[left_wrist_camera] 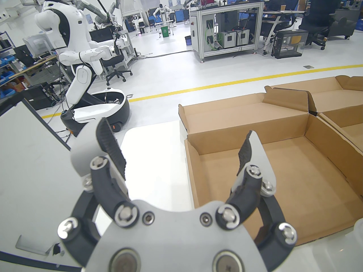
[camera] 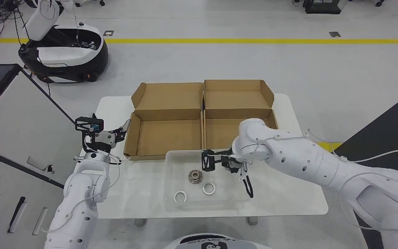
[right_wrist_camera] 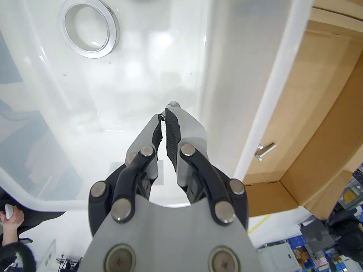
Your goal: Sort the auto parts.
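Right wrist view: right hand (right_wrist_camera: 163, 114) pinches a small bolt (right_wrist_camera: 173, 104) above the tray (right_wrist_camera: 283, 57), and so slight a tip grip may drop it.

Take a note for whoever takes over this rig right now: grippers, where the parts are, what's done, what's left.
Left gripper open, empty, beside the left box.
Right gripper shut on a bolt, over the bin.
Bin holds a hub and two rings.
Right box holds another bolt.
Done: one bolt boxed, it seems.
Left: box the held bolt, then sort hub and rings.
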Available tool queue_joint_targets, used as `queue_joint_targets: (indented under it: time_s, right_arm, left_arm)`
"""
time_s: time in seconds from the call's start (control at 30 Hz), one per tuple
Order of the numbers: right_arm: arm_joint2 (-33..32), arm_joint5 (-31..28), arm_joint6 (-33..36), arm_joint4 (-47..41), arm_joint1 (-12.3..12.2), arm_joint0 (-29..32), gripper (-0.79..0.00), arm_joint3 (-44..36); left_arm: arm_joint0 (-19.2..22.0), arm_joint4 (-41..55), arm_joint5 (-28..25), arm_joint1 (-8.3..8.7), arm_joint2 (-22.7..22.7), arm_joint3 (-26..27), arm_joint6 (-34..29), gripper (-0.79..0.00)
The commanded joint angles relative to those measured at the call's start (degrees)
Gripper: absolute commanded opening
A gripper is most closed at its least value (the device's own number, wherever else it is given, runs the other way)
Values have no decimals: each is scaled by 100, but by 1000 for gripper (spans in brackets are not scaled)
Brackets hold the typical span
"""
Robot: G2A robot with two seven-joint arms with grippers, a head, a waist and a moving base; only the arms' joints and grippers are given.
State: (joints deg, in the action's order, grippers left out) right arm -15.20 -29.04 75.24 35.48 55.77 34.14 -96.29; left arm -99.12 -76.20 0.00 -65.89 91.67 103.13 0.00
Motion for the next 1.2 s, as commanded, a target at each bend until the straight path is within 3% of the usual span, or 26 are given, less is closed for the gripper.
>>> queue_joint_targets:
  time_s: [0.0,0.83,1.17]
  right_arm:
    - [-92,24,24,-103,-49,-61,-785,-78]
    - [-748,-10,-10,-1813,-703,-682,-785,-1006]
    - [-1505,-299,-348,-3748,-955,-407,-785,-773]
  left_arm:
    - [0,0,0,0,0,0,0,0]
    - [0,0,0,0,0,0,0,0]
    - [0,0,0,0,0,0,0,0]
